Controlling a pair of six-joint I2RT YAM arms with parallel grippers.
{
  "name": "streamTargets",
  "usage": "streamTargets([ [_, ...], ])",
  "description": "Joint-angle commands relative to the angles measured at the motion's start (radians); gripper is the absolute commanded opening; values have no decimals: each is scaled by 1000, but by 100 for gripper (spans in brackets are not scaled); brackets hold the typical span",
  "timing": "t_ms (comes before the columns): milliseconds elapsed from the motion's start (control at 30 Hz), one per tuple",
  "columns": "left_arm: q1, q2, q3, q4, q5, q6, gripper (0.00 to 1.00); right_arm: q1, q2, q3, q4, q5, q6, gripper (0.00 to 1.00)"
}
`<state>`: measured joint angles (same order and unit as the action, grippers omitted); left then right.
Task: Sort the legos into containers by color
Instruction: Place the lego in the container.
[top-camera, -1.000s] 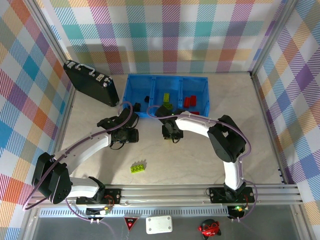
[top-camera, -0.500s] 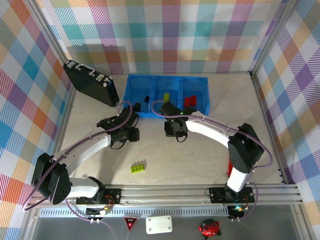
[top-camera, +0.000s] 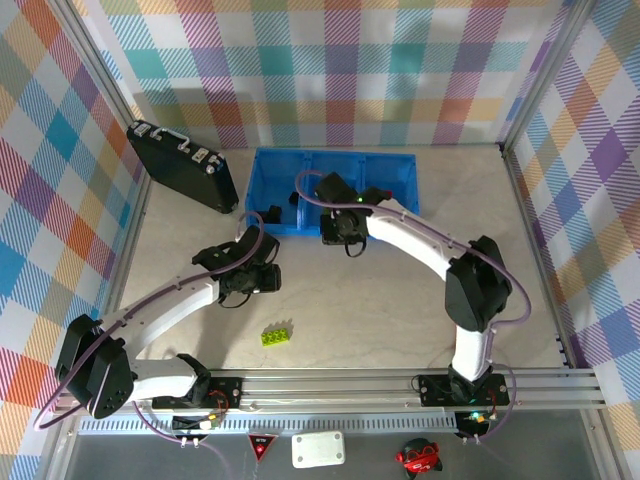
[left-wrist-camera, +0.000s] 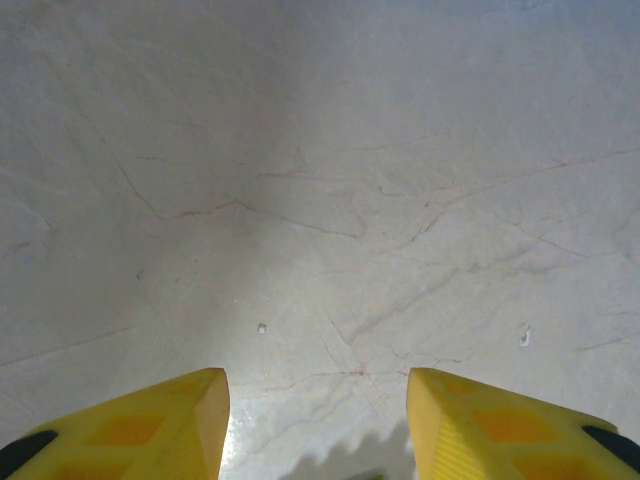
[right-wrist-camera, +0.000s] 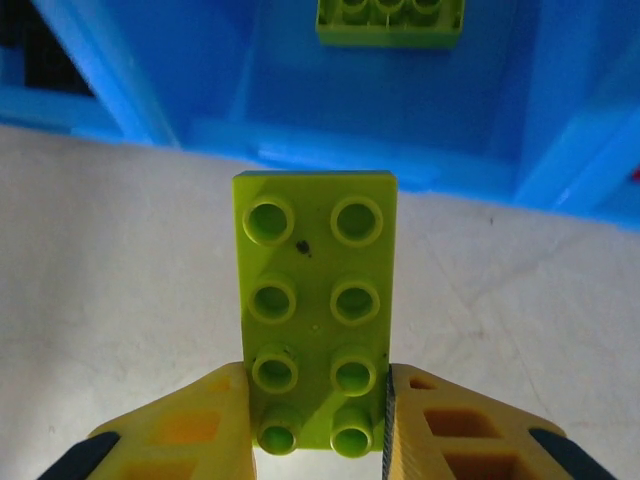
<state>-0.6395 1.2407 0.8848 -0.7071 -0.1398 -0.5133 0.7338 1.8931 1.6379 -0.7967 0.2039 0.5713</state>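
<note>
One lime-green lego (right-wrist-camera: 314, 290) sits clenched in our right claw (right-wrist-camera: 316, 400) at the near wall of the containers (right-wrist-camera: 300, 140), lined up, we judge, with the compartment holding another green brick (right-wrist-camera: 390, 20). Our left claw (left-wrist-camera: 315, 420) hangs released and empty over bare counter (left-wrist-camera: 320, 200); the overhead view adds a loose green lego (top-camera: 277, 334) near our bases.

The blue bin (top-camera: 398, 170) with three compartments stands at the far side of the table (top-camera: 400, 300). A black case (top-camera: 182, 165) lies at an angle near its left end. The right gripper (top-camera: 338, 238) hangs at the near wall of the bin, by the middle compartment. The left gripper (top-camera: 266, 278) is over bare table. One green brick (top-camera: 277, 334) lies alone, closer to the front edge.
</note>
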Motion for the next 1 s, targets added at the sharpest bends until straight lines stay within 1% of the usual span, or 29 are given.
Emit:
streamTargets([
  [0,-18,-33,-17,-28,5,-38,51,-38,91,102,-9,-23,-64,30],
  [200,-41,-35,-25,-46,0,-61,53,-91,264,313,-21,-66,-119,30],
  [367,-61,-36,-30,-67,-4,-87,54,-115,374,452,-35,-88,-149,30],
  [500,-80,-36,-35,-82,-7,-109,61,-132,443,540,-49,-107,-166,32],
  [700,-99,-47,-51,-92,4,-140,70,-145,475,600,-76,-124,-184,43],
  [800,-104,-52,-58,-95,11,-152,74,-145,458,595,-83,-120,-187,46],
  [967,-108,-49,-72,-101,11,-164,77,-145,423,592,-96,-142,-188,48],
])
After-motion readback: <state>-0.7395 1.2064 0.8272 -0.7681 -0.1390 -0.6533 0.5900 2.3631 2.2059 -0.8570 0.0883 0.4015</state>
